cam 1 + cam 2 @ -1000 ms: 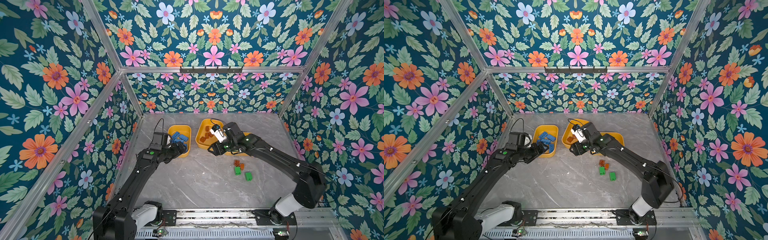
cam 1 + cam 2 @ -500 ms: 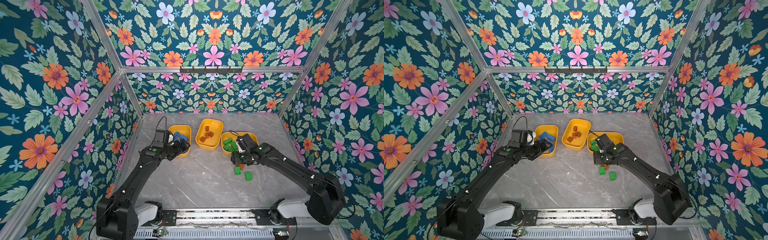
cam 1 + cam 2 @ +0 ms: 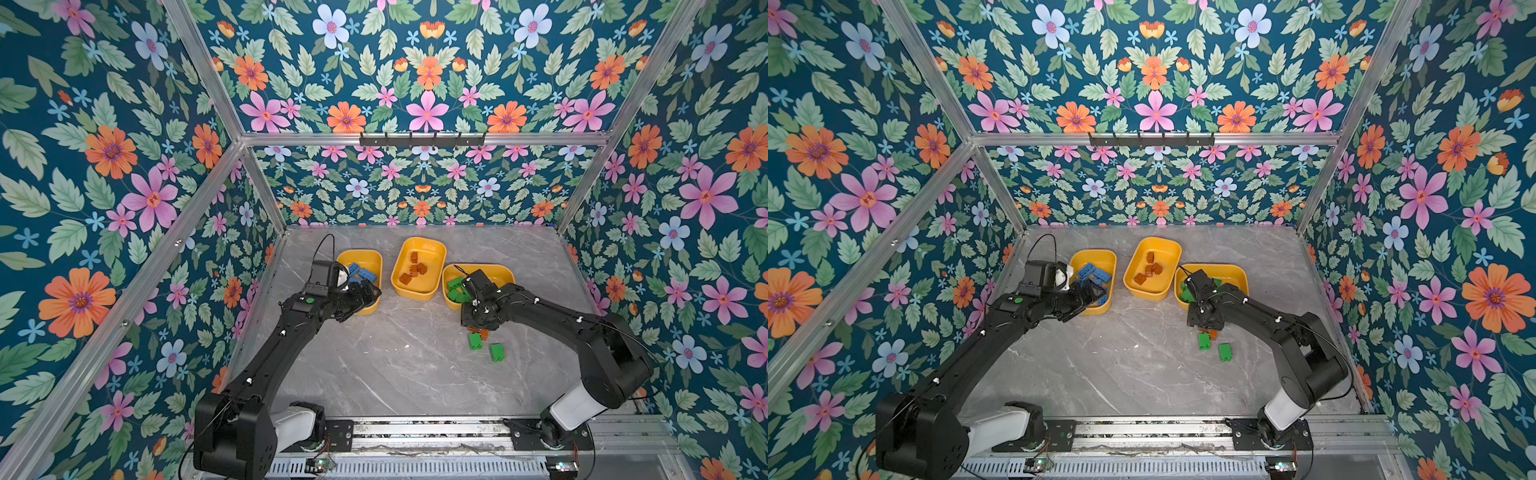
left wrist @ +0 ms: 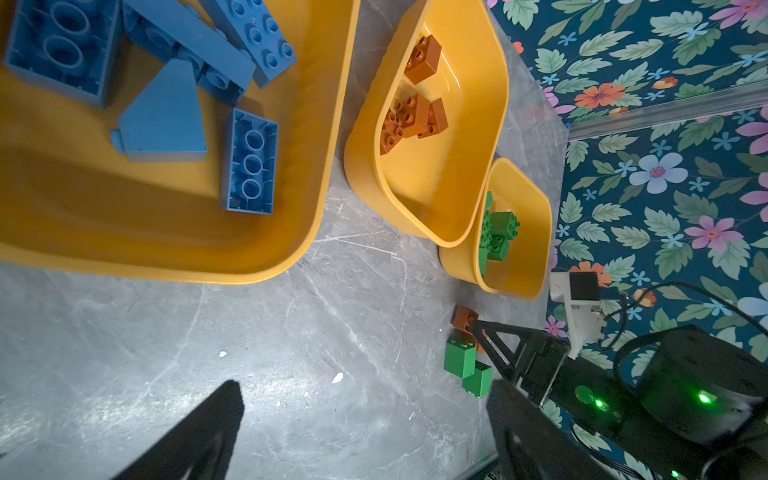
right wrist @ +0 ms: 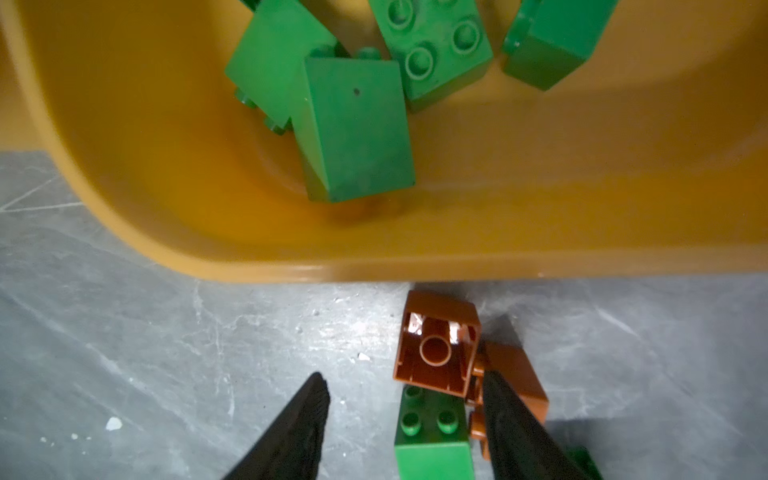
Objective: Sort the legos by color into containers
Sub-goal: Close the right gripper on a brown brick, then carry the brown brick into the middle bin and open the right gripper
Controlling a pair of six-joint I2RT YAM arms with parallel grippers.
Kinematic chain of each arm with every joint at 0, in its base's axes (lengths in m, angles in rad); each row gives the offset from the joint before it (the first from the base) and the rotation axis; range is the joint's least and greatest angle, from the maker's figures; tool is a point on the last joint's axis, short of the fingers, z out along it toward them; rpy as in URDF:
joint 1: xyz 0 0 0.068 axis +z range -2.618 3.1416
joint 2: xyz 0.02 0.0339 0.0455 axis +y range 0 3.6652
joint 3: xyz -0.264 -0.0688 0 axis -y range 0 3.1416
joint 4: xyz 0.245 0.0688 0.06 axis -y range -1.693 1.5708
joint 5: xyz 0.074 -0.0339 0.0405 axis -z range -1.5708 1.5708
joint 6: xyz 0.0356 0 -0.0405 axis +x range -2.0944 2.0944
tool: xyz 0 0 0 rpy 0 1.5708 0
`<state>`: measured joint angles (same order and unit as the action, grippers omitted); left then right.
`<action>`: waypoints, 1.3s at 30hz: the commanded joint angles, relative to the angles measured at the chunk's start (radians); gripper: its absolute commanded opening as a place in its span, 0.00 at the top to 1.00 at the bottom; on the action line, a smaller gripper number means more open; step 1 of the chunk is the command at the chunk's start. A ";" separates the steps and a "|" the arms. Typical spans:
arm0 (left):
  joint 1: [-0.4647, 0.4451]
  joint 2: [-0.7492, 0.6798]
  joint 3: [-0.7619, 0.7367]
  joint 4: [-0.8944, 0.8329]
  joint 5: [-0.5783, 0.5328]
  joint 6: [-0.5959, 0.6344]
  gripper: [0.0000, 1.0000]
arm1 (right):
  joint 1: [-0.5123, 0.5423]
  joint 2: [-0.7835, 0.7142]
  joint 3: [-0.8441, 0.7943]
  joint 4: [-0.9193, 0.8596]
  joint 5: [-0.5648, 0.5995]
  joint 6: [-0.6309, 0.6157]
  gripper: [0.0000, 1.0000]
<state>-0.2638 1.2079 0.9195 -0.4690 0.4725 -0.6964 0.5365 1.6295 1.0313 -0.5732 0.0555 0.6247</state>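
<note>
Left pincer (image 4: 365, 388) and right pincer (image 5: 403, 376) gape; containers (image 3: 419, 296) hold blue legos (image 3: 365, 274), orange legos (image 3: 415, 268), green legos (image 3: 455, 289) separately.

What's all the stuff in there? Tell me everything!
Tubs: three, yellow-orange, in a row at the back of the table; left tub, middle tub, right tub.
Blue bricks: several, blue, in the left tub.
Brown bricks: about four, brownish orange, in the middle tub.
Green bricks: at least four, green, in the right tub.
Loose green bricks: two, green, on the table before the right tub.
Loose brown bricks: two, brownish orange, beside them.
Walls: three, flowered teal, around the table.
Arms: two, black, left arm and right arm, at the front.
Left end effector: one, black, open, beside the left tub.
Right end effector: one, black, open, astride the loose bricks.
</note>
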 commanded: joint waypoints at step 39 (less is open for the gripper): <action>0.000 0.027 0.072 -0.003 0.019 0.037 0.05 | 0.036 0.092 0.413 -0.018 -0.184 -0.086 0.80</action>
<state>-0.2634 1.2369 0.9844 -0.4866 0.4824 -0.6567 0.5694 1.6627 1.3853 -0.6041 -0.0826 0.5713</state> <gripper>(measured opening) 0.949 0.294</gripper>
